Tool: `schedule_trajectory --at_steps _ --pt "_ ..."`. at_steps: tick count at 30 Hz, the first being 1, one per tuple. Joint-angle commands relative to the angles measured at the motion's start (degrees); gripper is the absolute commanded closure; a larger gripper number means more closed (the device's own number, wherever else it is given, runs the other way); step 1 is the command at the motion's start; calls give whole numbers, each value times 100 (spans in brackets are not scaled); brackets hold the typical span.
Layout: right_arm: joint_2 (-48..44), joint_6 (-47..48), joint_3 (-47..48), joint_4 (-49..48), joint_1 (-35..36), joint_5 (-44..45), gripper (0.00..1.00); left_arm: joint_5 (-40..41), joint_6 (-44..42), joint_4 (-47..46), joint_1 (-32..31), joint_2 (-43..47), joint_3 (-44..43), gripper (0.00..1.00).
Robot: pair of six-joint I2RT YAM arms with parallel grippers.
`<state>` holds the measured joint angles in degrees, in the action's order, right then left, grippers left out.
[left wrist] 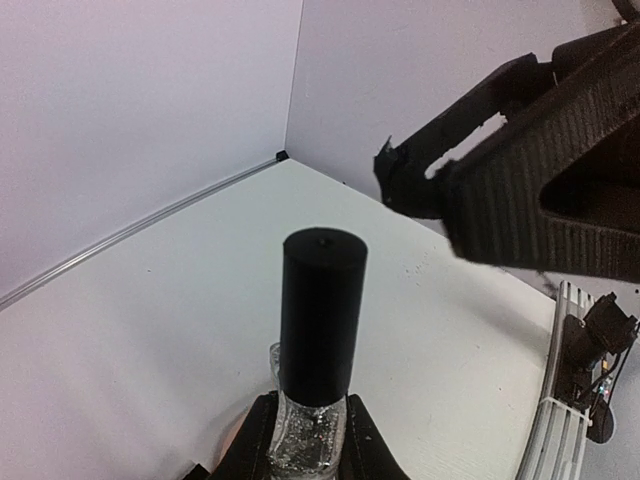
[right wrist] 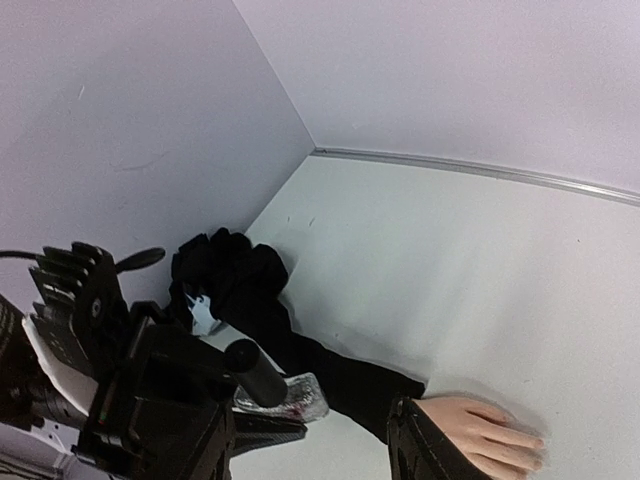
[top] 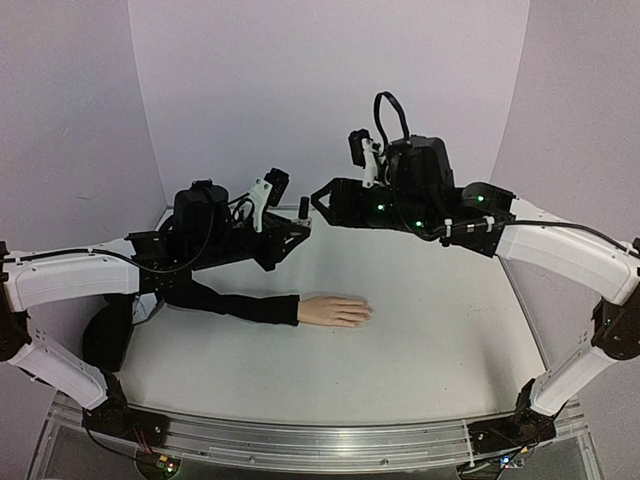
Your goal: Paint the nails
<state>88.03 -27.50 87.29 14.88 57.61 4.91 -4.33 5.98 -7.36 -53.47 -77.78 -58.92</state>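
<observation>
The pale mannequin hand (top: 335,310) lies flat mid-table, extending from a long black sleeve (top: 235,303). Its nails (top: 366,313) at the fingertips are too small to make out. My left gripper (top: 298,228) is shut on the glass body (left wrist: 308,432) of a polish bottle and holds it upright in the air, with its black cap (left wrist: 321,315) on top. My right gripper (top: 318,200) is open and empty, just right of the cap (top: 303,212). In the right wrist view the bottle (right wrist: 270,385) sits left of the hand (right wrist: 485,432), ahead of my open right gripper (right wrist: 305,448).
The sleeve ends in a bunched black heap (right wrist: 225,275) at the left wall. White walls enclose the table on the left, back and right. The right gripper's fingers (left wrist: 470,170) hang above and to the right of the bottle in the left wrist view.
</observation>
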Motion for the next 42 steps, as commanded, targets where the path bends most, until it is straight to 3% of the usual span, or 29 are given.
schedule_trajectory --at_steps 1,7,15,18,19,21,24,26,28,30,32,38,42 --pt "490 -292 593 342 92 223 50 242 82 -420 -51 -76 -288 100" --pt "844 -155 1038 526 169 254 53 229 73 -365 -84 -184 -378 100" --pt "1015 56 1155 649 175 -33 72 166 135 -377 -93 -115 -340 100" --pt "973 412 1087 579 161 -476 94 -217 168 -494 -82 52 -226 100" --pt "893 604 1010 530 144 -694 100 -541 148 -557 -71 134 -161 100" --pt "636 1250 675 288 91 -1681 100 -1768 121 -702 44 322 10 100" --pt "247 2706 -110 -86 -105 -4827 100 -4985 190 -884 372 424 155 100" --pt "145 2959 -453 -275 -231 -5636 100 -6360 438 -911 554 237 85 100" --pt "160 2836 -504 -300 -288 -5841 100 -6814 548 -632 712 -3 -101 100" --pt "77 2819 -678 -359 -292 -5616 100 -6486 124 75 761 -92 -296 100" --pt "-28 2636 -766 -421 -306 -5133 98 -5695 -2 170 759 -30 -309 100" --pt "-622 1811 -1154 -468 -471 -2312 32 -2377 10 -26 736 332 -131 100" --pt "-759 1143 -1141 -464 -540 -1526 18 -833 -59 -50 520 286 -111 100"
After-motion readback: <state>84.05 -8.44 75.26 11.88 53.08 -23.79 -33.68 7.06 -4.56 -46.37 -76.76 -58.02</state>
